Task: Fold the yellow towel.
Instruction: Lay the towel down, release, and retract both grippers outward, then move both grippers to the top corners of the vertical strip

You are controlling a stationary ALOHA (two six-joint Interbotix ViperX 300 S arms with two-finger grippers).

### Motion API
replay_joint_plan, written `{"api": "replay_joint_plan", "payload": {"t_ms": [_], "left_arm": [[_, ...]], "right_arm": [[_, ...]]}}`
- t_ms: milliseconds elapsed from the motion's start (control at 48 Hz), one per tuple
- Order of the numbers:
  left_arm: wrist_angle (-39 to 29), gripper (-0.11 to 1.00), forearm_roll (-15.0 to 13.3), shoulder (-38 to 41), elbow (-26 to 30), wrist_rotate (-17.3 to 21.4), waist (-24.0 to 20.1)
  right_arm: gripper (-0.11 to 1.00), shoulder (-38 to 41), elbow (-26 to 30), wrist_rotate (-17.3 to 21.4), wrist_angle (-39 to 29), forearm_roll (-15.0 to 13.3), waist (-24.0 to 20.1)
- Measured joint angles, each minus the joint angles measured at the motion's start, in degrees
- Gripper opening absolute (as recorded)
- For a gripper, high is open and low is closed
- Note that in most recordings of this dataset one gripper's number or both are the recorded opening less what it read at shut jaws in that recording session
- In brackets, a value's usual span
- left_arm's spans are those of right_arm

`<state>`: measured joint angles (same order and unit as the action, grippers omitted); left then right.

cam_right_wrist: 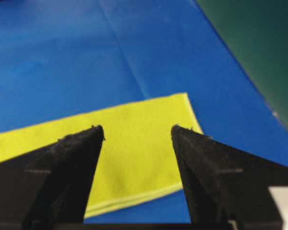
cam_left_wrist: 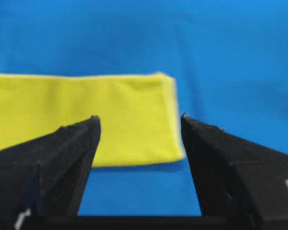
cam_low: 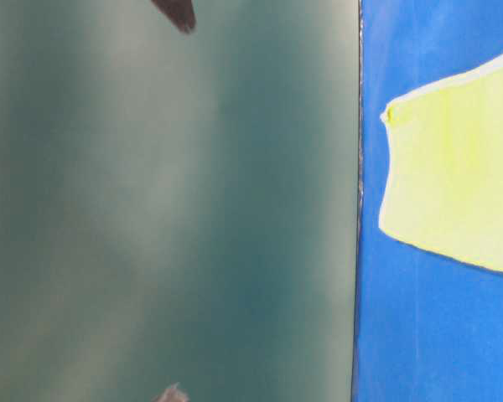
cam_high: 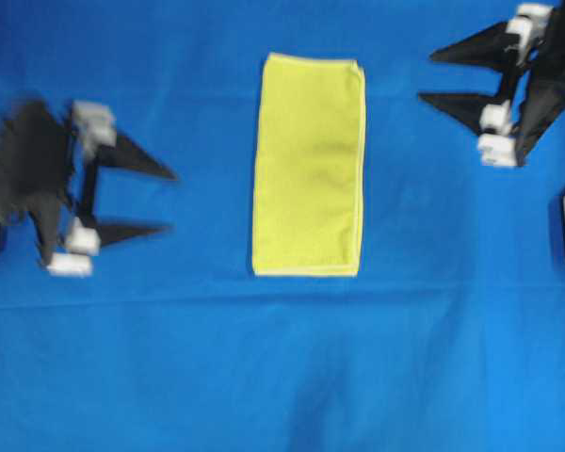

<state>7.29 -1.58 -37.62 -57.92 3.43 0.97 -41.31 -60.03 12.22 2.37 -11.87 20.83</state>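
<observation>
Overhead, the blue cloth [cam_high: 282, 377] covers the whole surface, its edges cut off by the frame. At centre lies the yellow towel [cam_high: 308, 165], folded into a flat rectangle running from 12 to 6 o'clock. At 9 o'clock the left gripper [cam_high: 165, 201] is motion-blurred, fingers apart, clear of the towel. At 2 o'clock the right gripper [cam_high: 426, 77] is partly cropped, fingers apart, holding nothing. The table-level view shows mostly a blurred dark green panel [cam_low: 168, 218]

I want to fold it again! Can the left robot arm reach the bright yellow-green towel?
Probably yes: only bare blue cloth lies between the open left gripper and the yellow-green towel.
</observation>
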Motion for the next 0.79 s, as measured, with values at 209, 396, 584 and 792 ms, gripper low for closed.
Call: {"api": "replay_joint_plan", "payload": {"t_ms": [209, 396, 584, 792], "left_arm": [[3.9, 0.65, 0.0, -6.9, -7.2, -1.5, -4.4], [4.7, 0.65, 0.0, -7.7, -8.7, -3.0, -5.2], [4.8, 0.65, 0.0, -7.0, -8.7, -2.9, -5.3], [5.3, 0.65, -0.1, -7.0, -8.7, -3.2, -5.4]], "right_arm": [[0.62, -3.5, -5.4, 3.7, 1.0, 0.1, 0.0], [0.62, -3.1, -6.0, 4.2, 1.8, 0.0, -0.1], [0.62, -2.6, -6.0, 4.2, 2.1, 0.0, -0.1], [0.62, -2.2, -6.0, 4.4, 2.1, 0.1, -0.1]]}}
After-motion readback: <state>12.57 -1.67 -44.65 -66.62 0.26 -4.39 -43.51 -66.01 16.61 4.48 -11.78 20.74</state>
